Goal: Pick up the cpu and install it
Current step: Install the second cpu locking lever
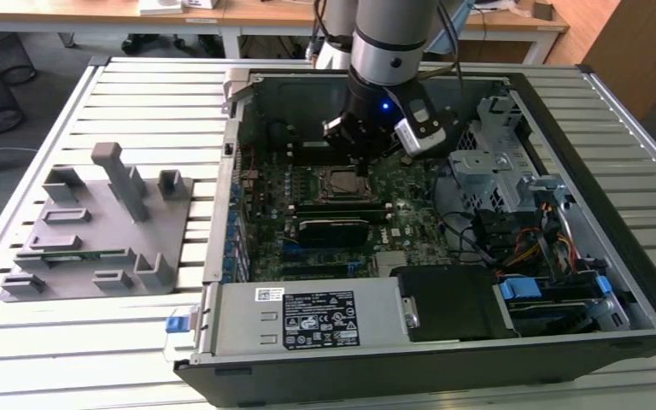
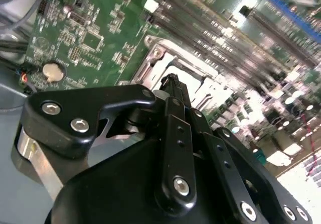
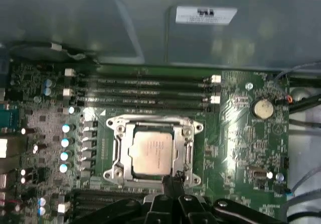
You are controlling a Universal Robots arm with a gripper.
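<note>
Slatted white metal forms the desk (image 1: 134, 342) on which an opened black computer case (image 1: 635, 256) is laid. Within it, the flat square silver-topped cpu (image 3: 152, 152) is seen lying level in the metal-framed socket (image 3: 116, 153) of the green motherboard (image 3: 241, 148), edges parallel to the frame. The black pincer (image 3: 173, 180) is held just above the socket's edge; it is fully shut. A grey moulded holder tray (image 1: 89, 231) is shown in the exterior view.

The arm (image 1: 391, 34) is a thick silver-grey tube ending in a black wrist section with a small blue light. A white and black camera block is fixed to its side, and dark cables run along it. The end effector (image 2: 173, 91) is matte black, built of rounded linkage bars joined by silver hex screws
</note>
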